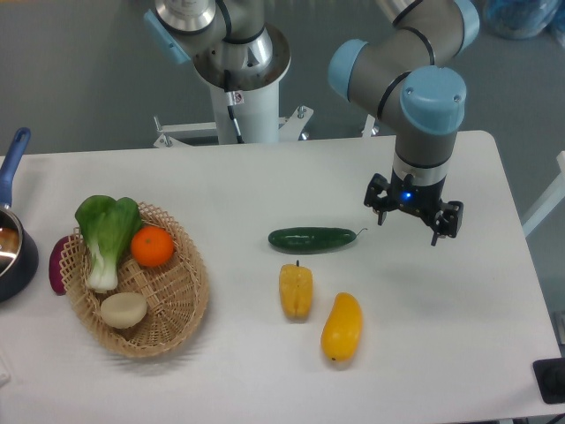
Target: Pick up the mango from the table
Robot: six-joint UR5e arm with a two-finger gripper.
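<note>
Now we see the gripper [411, 215] above the table [459, 300], with its jaws apart and holding nothing.

We find the mango [342, 327] lying on the table, lower in the picture than the jaws and to their left, well apart from them. Just beside the mango, further left, lies a yellow pepper [296, 290]. A cucumber [312, 238] lies left of the jaws, near them, and is not touched. Far to the left stands a basket [177, 296] with an orange [153, 246], leafy greens [106, 234] and an onion [124, 309].
</note>
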